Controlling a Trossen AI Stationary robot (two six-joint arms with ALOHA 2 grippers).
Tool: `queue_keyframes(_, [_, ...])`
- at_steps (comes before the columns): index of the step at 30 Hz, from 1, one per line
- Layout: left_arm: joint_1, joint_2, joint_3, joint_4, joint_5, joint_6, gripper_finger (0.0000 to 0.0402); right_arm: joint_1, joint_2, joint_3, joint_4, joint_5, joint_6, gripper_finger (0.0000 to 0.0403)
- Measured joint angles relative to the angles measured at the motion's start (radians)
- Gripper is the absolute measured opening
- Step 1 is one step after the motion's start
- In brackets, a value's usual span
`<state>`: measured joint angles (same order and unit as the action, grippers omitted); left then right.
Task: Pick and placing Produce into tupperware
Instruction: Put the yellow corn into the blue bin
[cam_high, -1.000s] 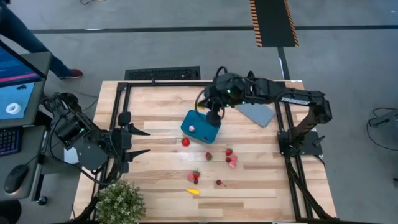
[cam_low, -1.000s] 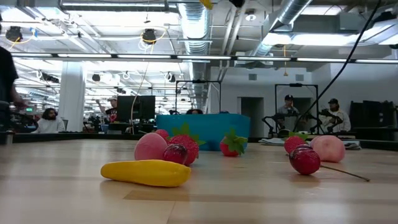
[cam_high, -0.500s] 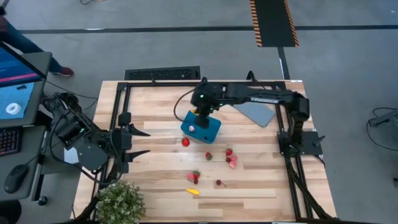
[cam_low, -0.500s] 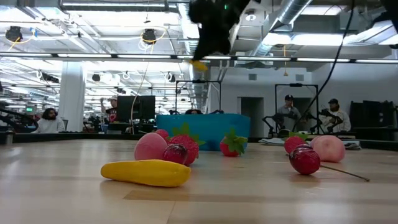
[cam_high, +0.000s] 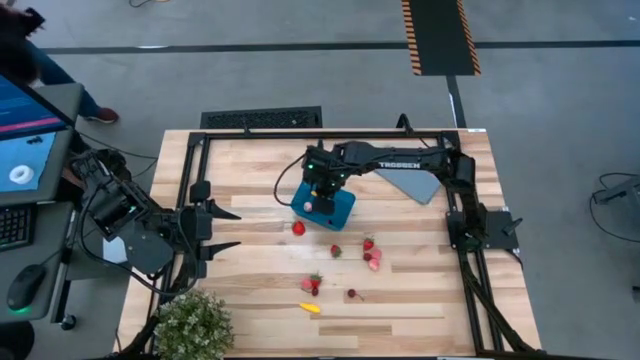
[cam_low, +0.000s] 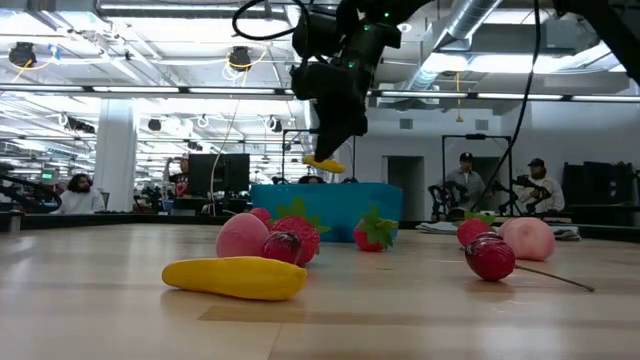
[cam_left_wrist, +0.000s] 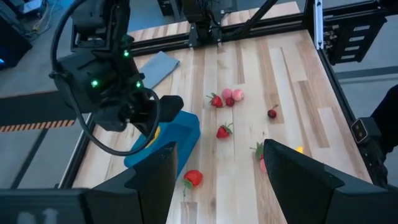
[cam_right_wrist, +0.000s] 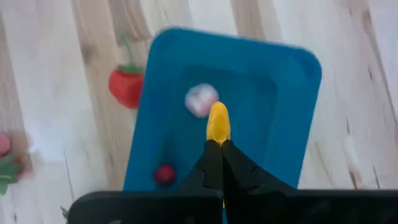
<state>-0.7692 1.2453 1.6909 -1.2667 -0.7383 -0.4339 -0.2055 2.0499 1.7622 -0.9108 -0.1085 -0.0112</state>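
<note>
Right end effector (cam_right_wrist: 217, 152) above the tupperware (cam_right_wrist: 273, 112), pinching a yellow piece (cam_right_wrist: 217, 123).

I see a pink piece (cam_right_wrist: 201, 99) and a red berry (cam_right_wrist: 164, 174) inside; left end effector (cam_high: 228, 228) waits wide apart at the surface (cam_high: 420, 300) edge.

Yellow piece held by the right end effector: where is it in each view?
High view: hidden under the right arm's wrist, above the tupperware.
Low view: yellow piece hangs from the right end effector, above the tupperware.
Left wrist view: a yellow sliver beside the tupperware.
Right wrist view: at the fingertips, over the tupperware.
Shared landmark: the tupperware.
</note>
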Motion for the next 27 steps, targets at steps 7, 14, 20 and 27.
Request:
queue_keyframes(7, [0.000, 0.000, 0.000, 0.000, 0.000, 0.000, 0.0228, -0.022, 0.000, 0.000, -0.021, -0.004, 0.030, 0.0031])
queue_keyframes(14, [0.000, 0.000, 0.000, 0.000, 0.019, -0.003, 0.0228, -0.035, 0.000, 0.000, -0.054, -0.053, 0.037, 0.0039])
queue_keyframes(20, [0.000, 0.000, 0.000, 0.000, 0.025, -0.003, 0.0228, -0.031, 0.000, 0.000, -0.057, -0.079, 0.049, 0.0076])
queue_keyframes(27, [0.000, 0.000, 0.000, 0.000, 0.026, -0.003, 0.0228, -0.024, 0.000, 0.000, -0.057, -0.078, 0.071, 0.0140])
